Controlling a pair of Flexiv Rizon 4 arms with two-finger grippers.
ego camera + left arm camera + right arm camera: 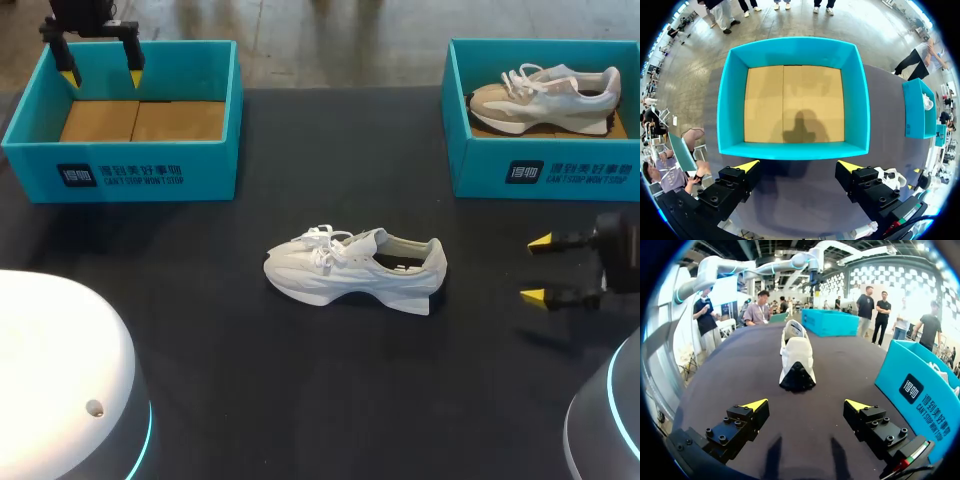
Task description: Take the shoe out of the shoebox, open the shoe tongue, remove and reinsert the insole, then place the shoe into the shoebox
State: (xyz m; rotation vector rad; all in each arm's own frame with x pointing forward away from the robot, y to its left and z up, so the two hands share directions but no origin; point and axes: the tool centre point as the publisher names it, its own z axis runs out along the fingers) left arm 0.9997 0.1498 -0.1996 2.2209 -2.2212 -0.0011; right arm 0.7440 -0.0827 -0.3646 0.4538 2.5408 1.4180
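We see the white lace-up sneaker (350, 268) on the dark counter (200, 330), heel facing our open right claw (537, 268) for easy reach; left claw (102, 76) hovers spread over the empty teal shoebox (120, 175).

The shoe (352, 270) on the black table (250, 380) is showing white. The left box (150, 172) and the right box (580, 172) are showing teal with white print, the left one's floor brown. The fingertips (540, 241) are showing yellow.
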